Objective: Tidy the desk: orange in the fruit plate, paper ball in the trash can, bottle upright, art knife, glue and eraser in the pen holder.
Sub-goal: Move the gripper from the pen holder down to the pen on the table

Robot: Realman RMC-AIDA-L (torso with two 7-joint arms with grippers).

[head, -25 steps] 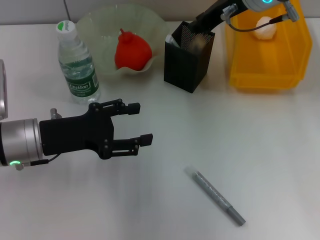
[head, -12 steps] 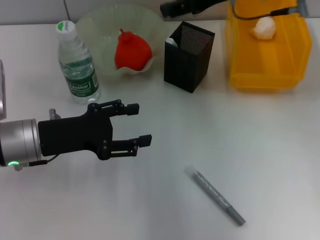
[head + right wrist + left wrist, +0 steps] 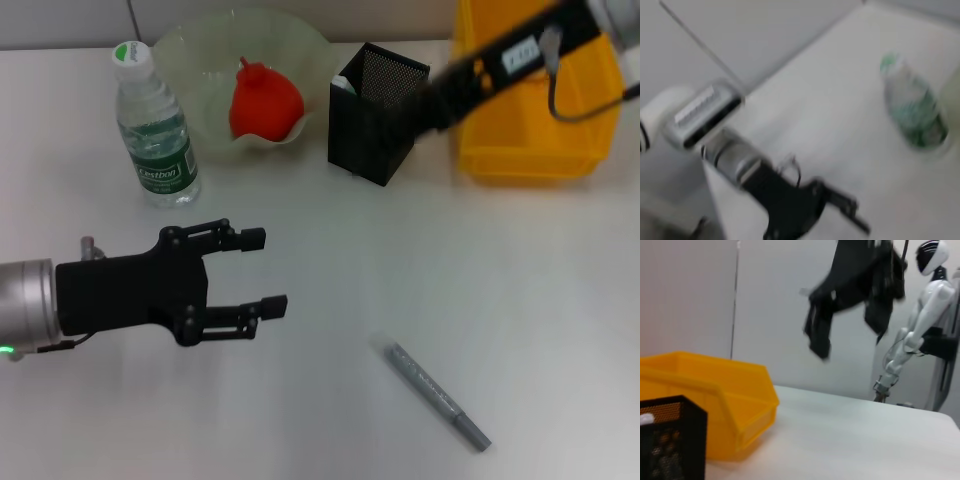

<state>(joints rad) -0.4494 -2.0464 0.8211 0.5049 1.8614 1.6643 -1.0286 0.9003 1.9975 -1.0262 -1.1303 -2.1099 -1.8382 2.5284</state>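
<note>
White desk (image 3: 520, 300) surface lies open between the left gripper (image 3: 255, 270) and a grey pen (image 3: 436, 393) near the front edge. The left gripper hovers low, fingers apart, holding nothing. Along the back edge: upright bottle (image 3: 152, 126), orange (image 3: 264, 102) inside the plate (image 3: 190, 50), holder (image 3: 375, 115), yellow can (image 3: 535, 135). The right arm (image 3: 505, 65) crosses above the can toward the holder; its gripper is partly open. The left wrist view shows the can's outer wall (image 3: 730, 405) beside the holder (image 3: 670, 440). The right wrist view shows the bottle (image 3: 912, 107) and left gripper (image 3: 845, 215).
</note>
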